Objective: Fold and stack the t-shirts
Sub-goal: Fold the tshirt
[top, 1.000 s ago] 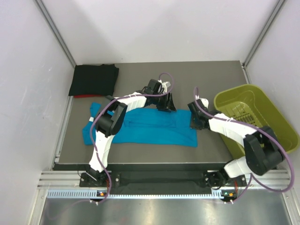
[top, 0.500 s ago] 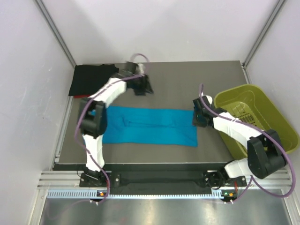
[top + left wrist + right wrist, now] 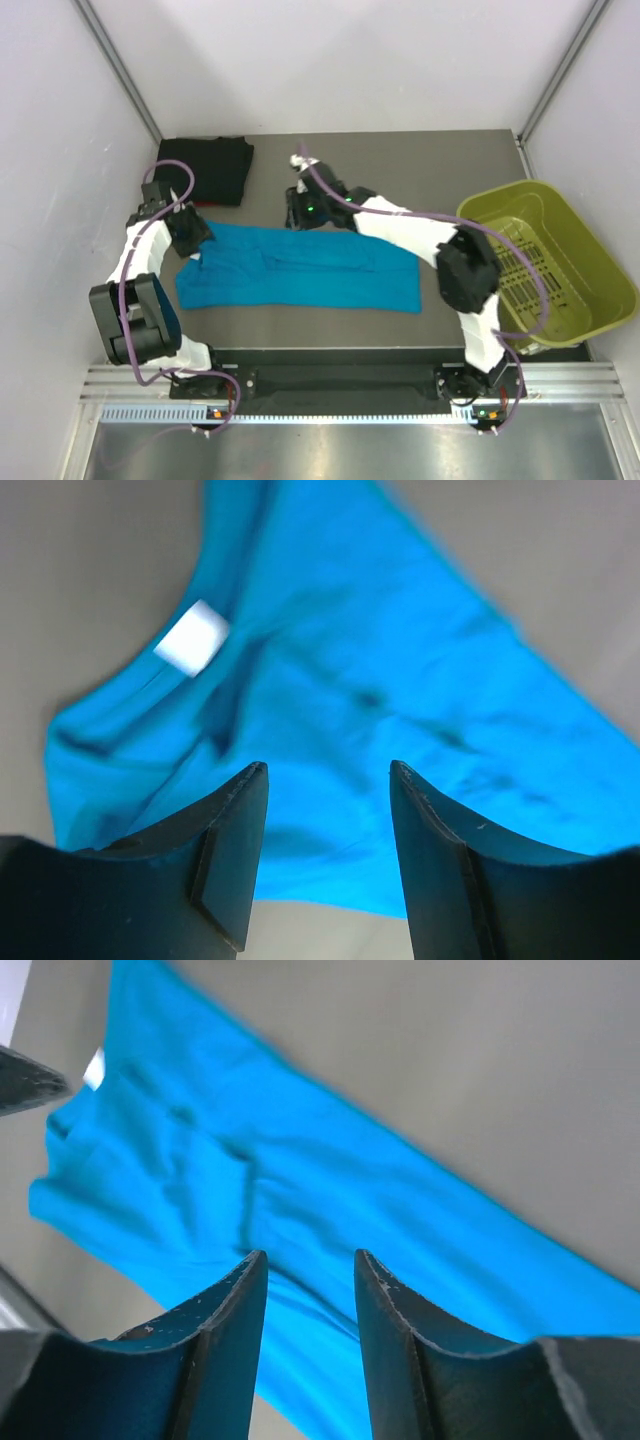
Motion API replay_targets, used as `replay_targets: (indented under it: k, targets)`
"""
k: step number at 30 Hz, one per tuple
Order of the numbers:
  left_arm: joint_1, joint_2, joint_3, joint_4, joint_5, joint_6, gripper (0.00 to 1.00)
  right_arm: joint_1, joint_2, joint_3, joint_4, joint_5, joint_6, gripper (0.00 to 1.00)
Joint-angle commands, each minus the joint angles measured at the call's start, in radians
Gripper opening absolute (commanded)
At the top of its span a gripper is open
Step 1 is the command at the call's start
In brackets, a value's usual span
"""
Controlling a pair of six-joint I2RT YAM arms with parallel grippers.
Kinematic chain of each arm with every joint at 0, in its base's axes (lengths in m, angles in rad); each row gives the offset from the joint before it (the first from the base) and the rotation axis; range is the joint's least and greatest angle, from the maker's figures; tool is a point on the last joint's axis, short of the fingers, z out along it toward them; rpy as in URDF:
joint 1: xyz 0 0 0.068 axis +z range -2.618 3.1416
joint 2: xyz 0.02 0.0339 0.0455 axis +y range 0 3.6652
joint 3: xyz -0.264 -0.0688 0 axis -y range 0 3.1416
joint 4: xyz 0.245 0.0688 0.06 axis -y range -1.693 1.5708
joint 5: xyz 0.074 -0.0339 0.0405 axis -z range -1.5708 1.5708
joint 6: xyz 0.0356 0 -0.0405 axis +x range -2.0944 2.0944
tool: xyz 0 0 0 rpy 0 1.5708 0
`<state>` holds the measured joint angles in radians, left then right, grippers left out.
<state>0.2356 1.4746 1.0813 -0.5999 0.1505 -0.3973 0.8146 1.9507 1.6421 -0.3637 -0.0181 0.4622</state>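
Observation:
The teal-blue t-shirt (image 3: 300,275) lies folded into a long flat strip across the table's middle. A folded black t-shirt (image 3: 205,168) rests at the back left corner. My left gripper (image 3: 192,235) hovers open over the strip's left end, nothing between its fingers. In the left wrist view the left gripper (image 3: 328,770) looks down on the teal cloth (image 3: 400,670) and its white neck label (image 3: 192,638). My right gripper (image 3: 300,210) is open above the strip's far edge near the middle. The right wrist view shows the right gripper (image 3: 310,1257) empty over the teal cloth (image 3: 300,1160).
A yellow-green plastic bin (image 3: 560,215) stands at the right side of the table, partly over its edge. The grey table (image 3: 420,170) is bounded by white walls at the left, back and right.
The left arm swung from the table's middle to the shirt's left end. The right arm left the shirt's right end for the far middle edge, and its jaws opened. The shirt lies as it did before.

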Motion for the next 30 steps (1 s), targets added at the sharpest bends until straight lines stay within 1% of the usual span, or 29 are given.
replay_targets:
  k: [1, 3, 5, 10, 15, 20, 26, 30]
  targets:
    - [0.053, -0.062, -0.049, 0.032, 0.084, 0.029, 0.57, 0.041, 0.144, 0.137, 0.058, -0.124, -0.013, 0.41]
    - [0.054, -0.036, -0.049, 0.014, 0.103, 0.043, 0.57, 0.063, 0.183, 0.182, 0.083, -0.158, -0.01, 0.43]
    - [0.054, 0.008, -0.037, -0.021, 0.089, 0.048, 0.57, 0.078, 0.229, 0.203, 0.112, -0.184, -0.002, 0.46]
    - [0.054, 0.075, -0.063, -0.005, 0.073, 0.057, 0.56, 0.103, 0.332, 0.28, 0.134, -0.197, 0.012, 0.48]
    - [0.054, 0.111, -0.06, 0.005, 0.074, 0.078, 0.55, 0.116, 0.392, 0.314, 0.143, -0.198, 0.016, 0.46]
    - [0.054, 0.116, -0.061, 0.015, 0.044, 0.094, 0.55, 0.127, 0.419, 0.32, 0.166, -0.21, 0.016, 0.39]
    - [0.054, 0.115, -0.067, 0.025, -0.02, 0.11, 0.55, 0.147, 0.478, 0.38, 0.137, -0.204, 0.018, 0.39]
    - [0.053, 0.121, -0.066, 0.041, 0.015, 0.121, 0.55, 0.149, 0.501, 0.394, 0.132, -0.198, 0.024, 0.4]
